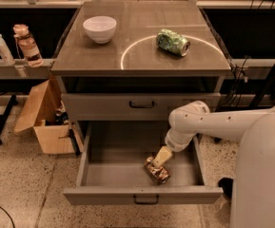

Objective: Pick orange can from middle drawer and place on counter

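Clutter sits mostly off to the left: a cardboard box (44, 120) stands open on the speckled floor beside the cabinet, and two bottles (26, 44) stand on a low ledge beyond it. On the desk (142, 18), a white bowl (100, 28) stands at the far left. A green can (173, 42) lies on its side toward the right, inside a thin white circle line (126, 54). Below the desk edge, the upper drawer (99, 106) is shut, with its dark handle in the middle of the front.

Under it the middle drawer (113, 167) is pulled well out toward the near side, and its grey tray is bare on the left. The orange can (158, 173) lies in the tray right of centre, near the front panel but apart from it. It seems to lie on its side, with the long axis running from far left to near right.

From the right, the robot's white arm (213, 122) reaches over the drawer's right wall and bends down into the tray. The gripper (158, 159) meets the can's far upper end. Whether it is clamped on the can or only resting against it cannot be told. The robot's large pale body (265, 175) fills the near right corner, beside the drawer's front right end.
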